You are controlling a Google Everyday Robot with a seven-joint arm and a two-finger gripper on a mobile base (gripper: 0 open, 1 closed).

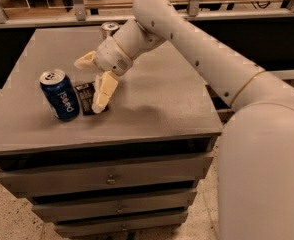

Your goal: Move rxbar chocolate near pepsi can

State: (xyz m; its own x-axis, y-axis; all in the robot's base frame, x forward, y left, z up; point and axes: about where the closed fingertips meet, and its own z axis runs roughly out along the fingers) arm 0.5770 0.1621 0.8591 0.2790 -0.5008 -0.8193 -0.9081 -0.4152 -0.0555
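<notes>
The pepsi can [61, 95] stands upright at the front left of the grey table top [157, 99]. The rxbar chocolate [85, 98], a small black bar, lies flat on the table right beside the can, on its right. My gripper [89, 86] hangs just above and to the right of the bar. It is open, with one pale finger [86, 60] pointing left and the other finger [103, 92] pointing down next to the bar's right edge. Part of the bar is hidden behind the lower finger.
A second can with a silver top [109, 28] stands at the table's back edge, behind my wrist. The table is a cabinet with drawers [109, 179] below. Rails and a dark gap lie behind the table.
</notes>
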